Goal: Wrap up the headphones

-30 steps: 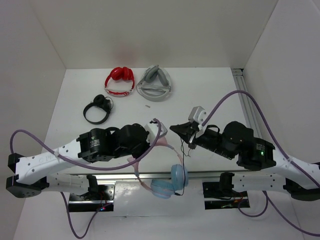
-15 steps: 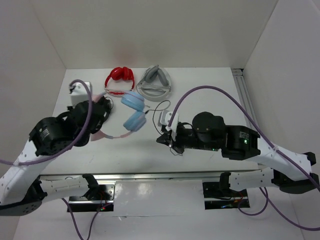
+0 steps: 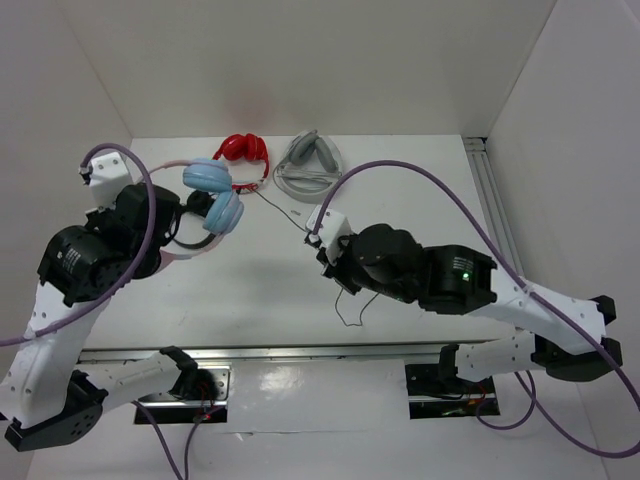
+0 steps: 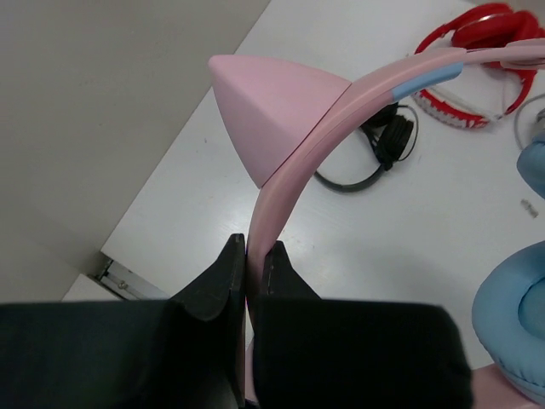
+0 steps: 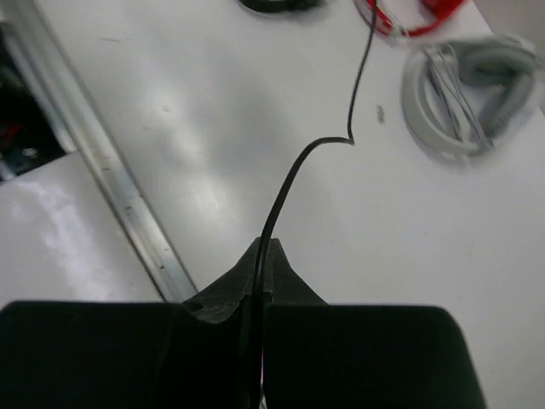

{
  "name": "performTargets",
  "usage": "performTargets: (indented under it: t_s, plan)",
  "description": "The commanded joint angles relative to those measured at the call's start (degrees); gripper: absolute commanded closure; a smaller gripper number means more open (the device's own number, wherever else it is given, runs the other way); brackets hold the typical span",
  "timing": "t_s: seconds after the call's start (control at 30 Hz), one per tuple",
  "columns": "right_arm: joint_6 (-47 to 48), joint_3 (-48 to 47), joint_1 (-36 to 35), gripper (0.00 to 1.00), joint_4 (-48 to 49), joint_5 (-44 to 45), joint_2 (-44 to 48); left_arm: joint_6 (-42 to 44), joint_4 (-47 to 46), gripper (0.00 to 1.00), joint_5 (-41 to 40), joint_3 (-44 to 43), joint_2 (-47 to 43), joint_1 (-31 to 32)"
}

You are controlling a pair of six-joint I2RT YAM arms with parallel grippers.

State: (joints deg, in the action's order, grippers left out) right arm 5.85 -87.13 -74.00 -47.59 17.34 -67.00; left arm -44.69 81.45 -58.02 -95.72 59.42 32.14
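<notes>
Headphones held up at left, cable pinched at centre.
L gripper [image 4: 254,256] is clamped on the pink headband [image 4: 294,162], holding the headphones [image 3: 225,212] above the worktop [image 3: 430,190] at far left. R gripper [image 5: 261,256] nips the cable [image 5: 285,192] mid-worktop. Probably light; band stiff, good hold. Cable thin and limp, may slip, so pinch firmly. Top view shows ear cups [image 3: 205,177] and slack cable tail; wrist views show both grips.

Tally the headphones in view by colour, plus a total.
Light blue and pink headphones: 1
Red-and-white headphones: 1
Grey headphones: 1
Black headphones: 1
Total: 4
</notes>
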Motion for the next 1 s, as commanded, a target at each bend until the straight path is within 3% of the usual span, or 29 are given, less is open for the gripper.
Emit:
performTargets:
  t_s: [0.0,0.03,0.1,0.37,0.47,0.5,0.6,0.77,0.9,0.97]
  plan:
    - [-5.7,5.4,-0.1,1.00,-1.1,17.3,-3.0,-4.6,-3.1,1.00,-1.8,-7.3,0.8,-0.5]
    - [-9.7,7.9,-0.9,1.00,-1.1,25.6,-3.0,-4.6,-3.1,1.00,-2.4,-8.5,1.4,-0.5]
    - [-13.5,10.0,-2.9,1.00,-0.3,31.1,-3.6,-3.9,-3.1,1.00,-2.4,-10.8,3.6,-3.6]
    - [-19.6,20.6,-5.3,1.00,7.4,34.0,-5.5,4.2,-8.8,1.00,11.3,-21.8,7.1,-10.0]
    - [-18.0,26.9,-5.3,1.00,19.1,35.2,-3.3,7.2,-10.9,1.00,19.2,-23.7,8.2,-10.5]
    - [-16.7,29.5,-5.3,1.00,28.8,35.2,-0.5,8.6,-10.9,1.00,21.6,-24.7,8.8,-10.5]
    - [-9.2,39.0,-1.9,0.98,46.5,27.1,4.2,11.4,-9.8,1.00,31.0,-27.1,12.4,-10.5]
    - [-6.8,40.5,7.5,0.98,50.5,19.5,6.9,12.9,-10.5,1.00,41.8,-24.9,10.3,-10.5]
    - [-6.3,41.7,8.7,0.98,53.6,10.1,6.4,10.4,-11.9,1.00,47.4,-24.1,7.6,-10.5]
    - [-7.3,42.2,7.9,0.98,55.9,10.1,5.0,9.1,-13.8,1.00,50.5,-23.6,7.1,-10.5]
